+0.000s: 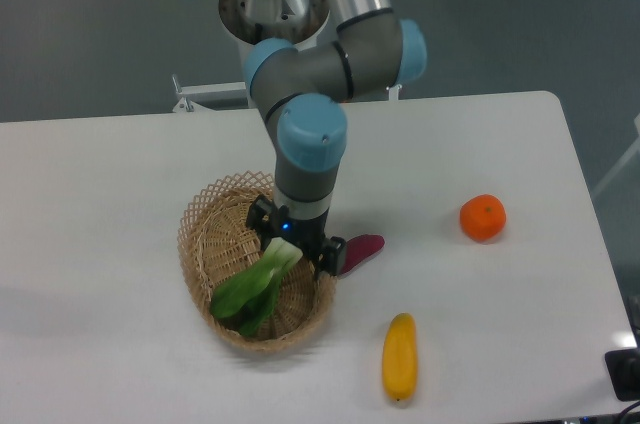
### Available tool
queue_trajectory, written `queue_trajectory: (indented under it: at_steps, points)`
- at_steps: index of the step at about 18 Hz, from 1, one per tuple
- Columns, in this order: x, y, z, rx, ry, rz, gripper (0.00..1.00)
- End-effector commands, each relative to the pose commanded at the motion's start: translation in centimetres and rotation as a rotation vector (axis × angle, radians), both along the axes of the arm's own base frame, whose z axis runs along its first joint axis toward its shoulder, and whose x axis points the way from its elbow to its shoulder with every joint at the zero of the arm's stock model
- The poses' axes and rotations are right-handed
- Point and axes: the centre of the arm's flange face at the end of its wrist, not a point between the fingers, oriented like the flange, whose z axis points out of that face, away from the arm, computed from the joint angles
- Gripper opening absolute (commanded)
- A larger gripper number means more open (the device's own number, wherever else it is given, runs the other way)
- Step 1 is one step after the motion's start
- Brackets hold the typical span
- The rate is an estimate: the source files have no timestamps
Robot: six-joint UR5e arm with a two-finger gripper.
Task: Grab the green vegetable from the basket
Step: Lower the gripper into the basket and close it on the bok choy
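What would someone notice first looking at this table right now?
The grey-and-blue robot arm's hand hangs over the oval woven wicker basket, just above the pale stem of the leafy green bok choy inside. To the right, a bright orange round fruit stands out on the white table.
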Motion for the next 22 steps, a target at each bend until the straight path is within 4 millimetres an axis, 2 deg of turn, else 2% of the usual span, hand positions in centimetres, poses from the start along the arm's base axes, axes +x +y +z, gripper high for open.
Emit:
queue_trajectory:
  at_steps: [5, 19, 20, 22]
  points:
    - [0.8, 0.0, -2.1, 0.015, 0.013, 0.001, 1.00]
    - [2.2, -0.1, -3.3, -0.010, 0.014, -0.017, 1.00]
    - [2.2, -0.1, -3.3, -0.011, 0.015, -0.017, 0.98]
    - [2.2, -0.1, -3.3, -0.011, 0.015, -0.016, 0.82]
